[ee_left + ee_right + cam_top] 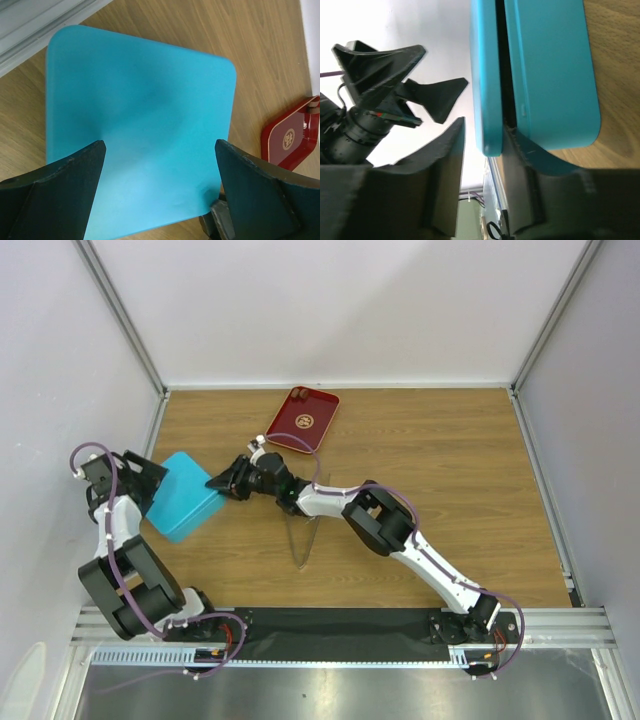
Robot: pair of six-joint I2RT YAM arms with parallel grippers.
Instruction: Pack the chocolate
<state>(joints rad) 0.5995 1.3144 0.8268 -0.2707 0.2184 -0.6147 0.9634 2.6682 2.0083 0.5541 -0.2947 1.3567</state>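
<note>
A little dark chocolate sits in the red tray (321, 416); left pincer (160, 145) and right pincer (485, 130) gape.

The box (185, 497) was plain teal, with no pattern on it. The tray (303, 420) was deep red with a pale gold round emblem (304, 421) at its middle, and the chocolate (300, 394) in its far corner looked dark brown. The worktop (450, 490) was warm brown wood with streaked grain. My left hand (150, 480) and right hand (220, 482) were black. My arms (440, 570) were white and black, and their cables (90, 446) purple.
</note>
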